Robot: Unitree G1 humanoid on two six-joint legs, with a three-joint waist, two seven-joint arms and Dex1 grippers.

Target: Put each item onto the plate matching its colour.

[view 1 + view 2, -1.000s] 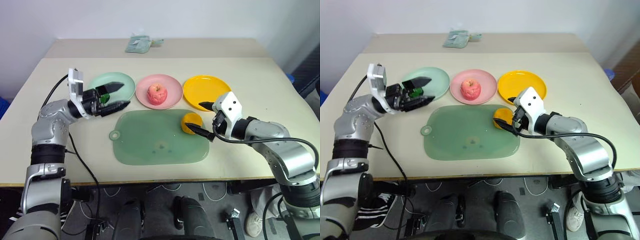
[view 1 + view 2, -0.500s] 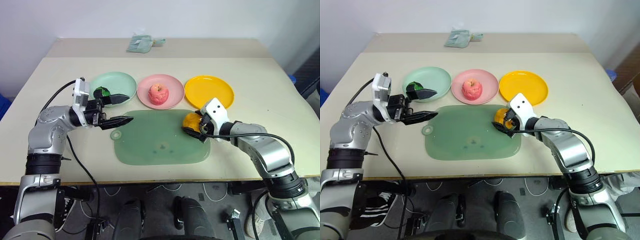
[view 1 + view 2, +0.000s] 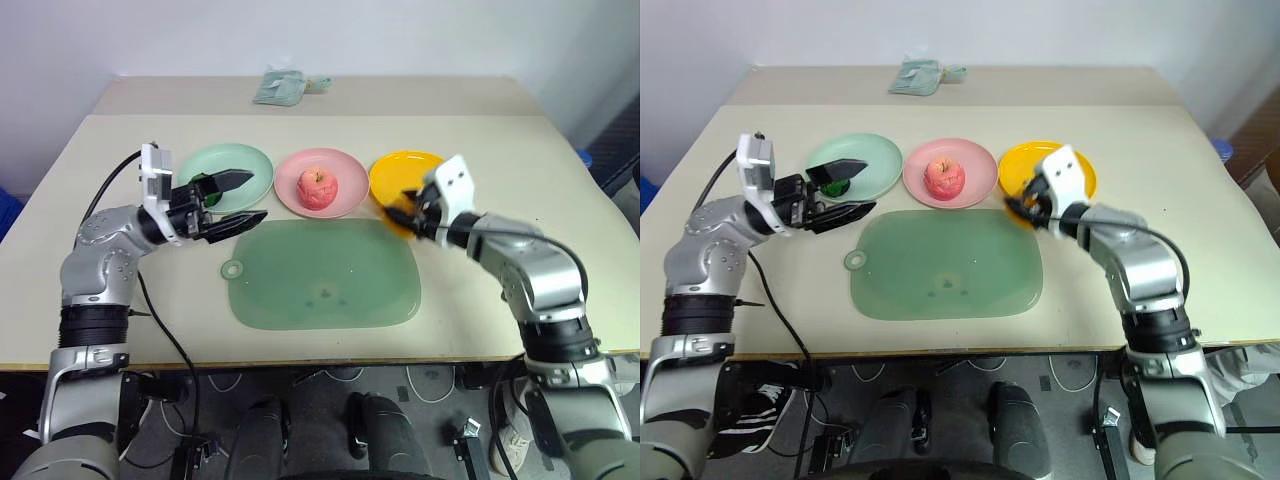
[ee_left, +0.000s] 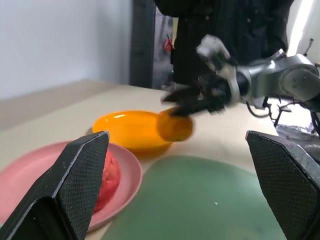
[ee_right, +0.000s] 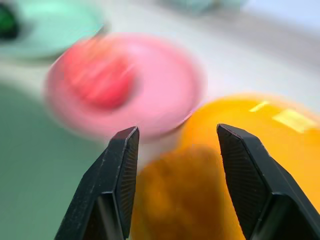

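Right gripper [image 3: 409, 212] clamped on orange-yellow fruit [image 4: 174, 127], raised at near rim of orange-yellow plate [image 3: 395, 174] | left gripper [image 3: 238, 197] spread wide beside mint plate [image 3: 248, 160] (green ball [image 3: 834, 185] on it) | apple [image 3: 317, 187] on pink plate [image 3: 348, 183]

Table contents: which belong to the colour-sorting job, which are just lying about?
Job:
- apple on pink plate
- green ball on mint plate
- orange fruit in right gripper, at orange plate

Lying about:
- green cutting mat
- pale green bundle at the far edge
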